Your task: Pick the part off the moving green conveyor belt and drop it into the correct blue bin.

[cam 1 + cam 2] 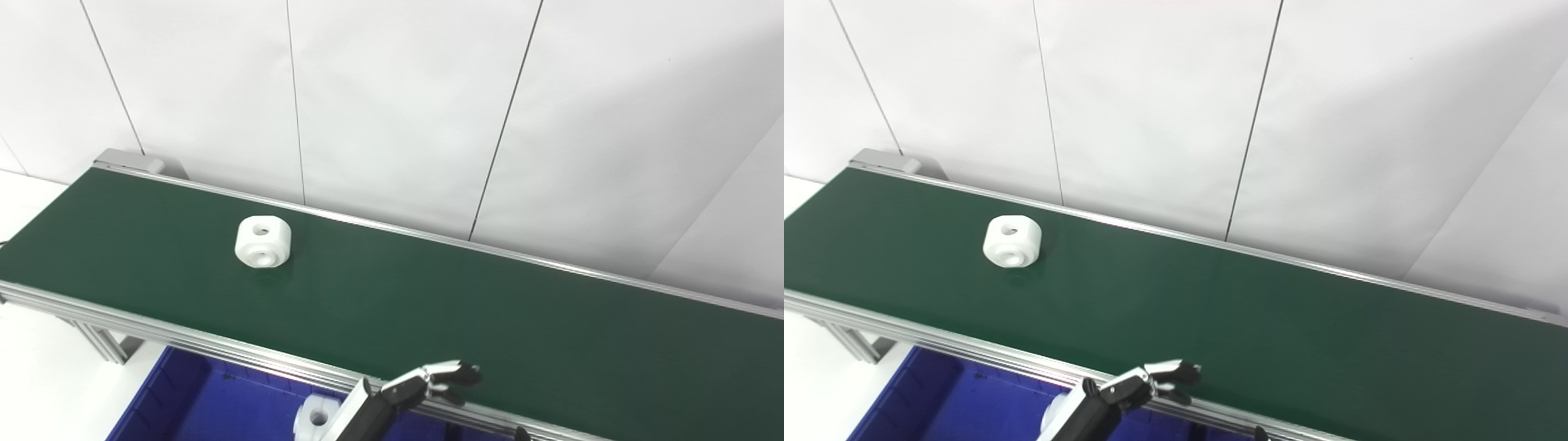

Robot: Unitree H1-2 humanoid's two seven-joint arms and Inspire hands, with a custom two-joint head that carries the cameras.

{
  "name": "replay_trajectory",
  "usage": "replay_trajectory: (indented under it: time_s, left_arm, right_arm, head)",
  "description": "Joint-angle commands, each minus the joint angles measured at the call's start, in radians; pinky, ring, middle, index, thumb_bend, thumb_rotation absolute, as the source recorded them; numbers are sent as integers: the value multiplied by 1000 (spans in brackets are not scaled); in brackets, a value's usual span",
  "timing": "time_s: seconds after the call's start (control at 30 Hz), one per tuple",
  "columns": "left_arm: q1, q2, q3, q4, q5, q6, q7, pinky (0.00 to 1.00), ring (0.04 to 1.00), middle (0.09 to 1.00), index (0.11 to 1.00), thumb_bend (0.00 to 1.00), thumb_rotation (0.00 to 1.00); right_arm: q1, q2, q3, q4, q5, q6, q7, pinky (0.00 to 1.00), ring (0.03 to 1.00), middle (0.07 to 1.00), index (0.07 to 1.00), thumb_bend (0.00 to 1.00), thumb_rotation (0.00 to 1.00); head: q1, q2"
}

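Here, part [263,242]: white block with holes, resting toward the far-left of the green conveyor belt [429,306], bare belt all around it.
Left robot hand [438,380]: over the belt's near rail, fingers apart, empty, well apart from the part.
Blue bin [202,398]: below the near rail, holding another white part [315,416].

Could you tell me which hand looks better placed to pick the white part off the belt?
Probably the left hand: it reaches over the belt's near rail, empty, while the white part lies up-belt. Only a fingertip of the right hand is in view.
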Motion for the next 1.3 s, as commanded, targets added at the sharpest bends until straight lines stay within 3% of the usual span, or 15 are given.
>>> replay_trajectory:
  time_s: [0.0,0.17,0.33,0.43,0.67,0.93,1.07,1.27]
  left_arm:
    - [-39,7,12,-79,21,19,-7,702,816,823,769,943,465]
    - [-138,44,68,-185,24,96,-32,729,834,825,774,997,400]
    - [-267,102,132,-178,96,112,-46,750,860,848,805,964,421]
    - [-350,145,162,-139,161,103,-59,790,874,855,805,944,415]
    - [-560,281,197,6,360,22,-70,769,825,812,797,949,383]
    - [-715,370,211,148,495,29,-76,703,781,788,781,1000,336]
    - [-773,407,205,229,539,27,-78,574,710,759,760,1000,318]
    - [-826,444,179,356,580,14,-72,601,707,757,753,1000,268]
  right_arm:
    - [20,4,-13,-47,4,-54,22,1000,978,996,1000,804,1000]
    - [31,18,-25,-66,-3,-53,45,1000,983,1000,1000,794,1000]
    - [32,29,-36,-67,-1,-53,59,1000,977,998,1000,767,1000]
    - [33,36,-42,-64,0,-54,65,1000,974,995,1000,772,1000]
    - [33,48,-53,-57,3,-53,83,1000,971,992,1000,766,1000]
    - [38,59,-56,-58,6,-53,91,1000,967,985,999,780,1000]
    - [37,62,-56,-56,4,-53,91,1000,966,986,1000,774,1000]
    - [34,64,-53,-55,4,-54,92,1000,969,989,1000,771,1000]
  head:
    - [0,13]
    - [-5,14]
    - [-6,13]
    - [-8,5]
    - [-12,-2]
    - [-19,-3]
    - [-20,-5]
    - [-21,-6]
